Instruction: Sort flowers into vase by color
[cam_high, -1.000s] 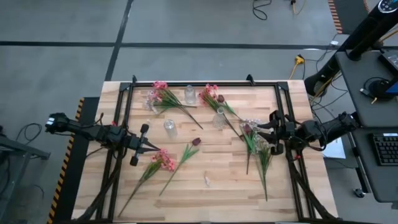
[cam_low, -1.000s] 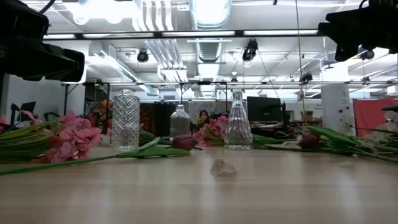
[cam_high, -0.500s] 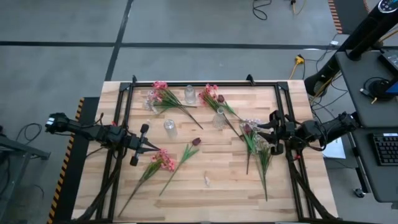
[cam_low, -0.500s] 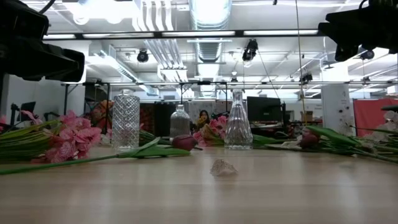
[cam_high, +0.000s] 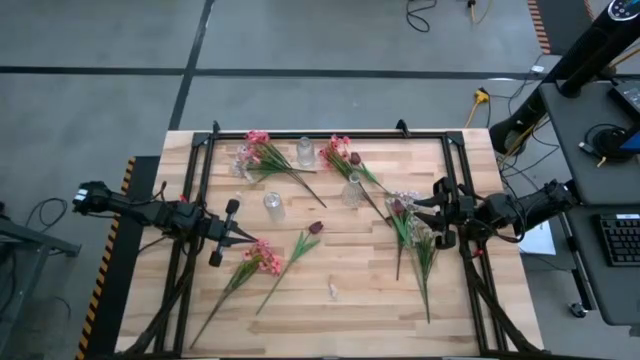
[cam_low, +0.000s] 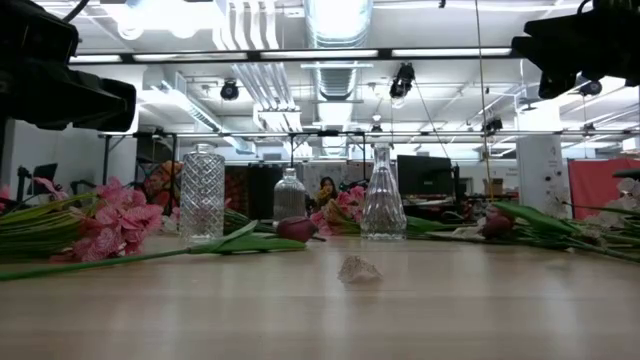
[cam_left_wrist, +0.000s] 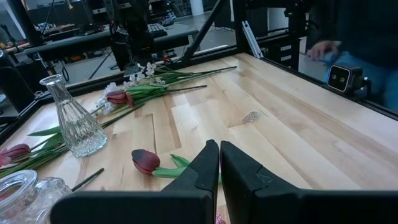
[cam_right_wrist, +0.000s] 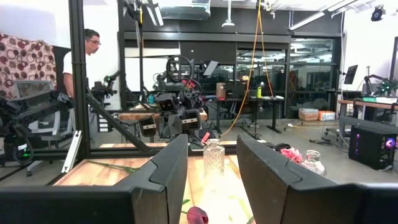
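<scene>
Flowers lie scattered on the wooden table (cam_high: 370, 300): pink clusters (cam_high: 262, 148) at the far left, pink and red blooms (cam_high: 340, 154) at the far middle, a dark red tulip (cam_high: 316, 228) mid-table, a pink stem (cam_high: 262, 258) near my left gripper, and a bundle (cam_high: 412, 232) at the right. Three clear glass vases (cam_high: 305, 152) (cam_high: 273, 206) (cam_high: 352, 190) stand upright. My left gripper (cam_high: 246, 238) hovers shut at the left, beside the pink stem. My right gripper (cam_right_wrist: 211, 169) hangs open over the right bundle, with nothing between its fingers.
A black frame (cam_high: 300, 134) runs round the table's edges. A small pale scrap (cam_low: 359, 269) lies on the bare near half of the table. A low camera (cam_left_wrist: 346, 78) sits at the near edge. A person (cam_right_wrist: 90, 43) stands beyond the table.
</scene>
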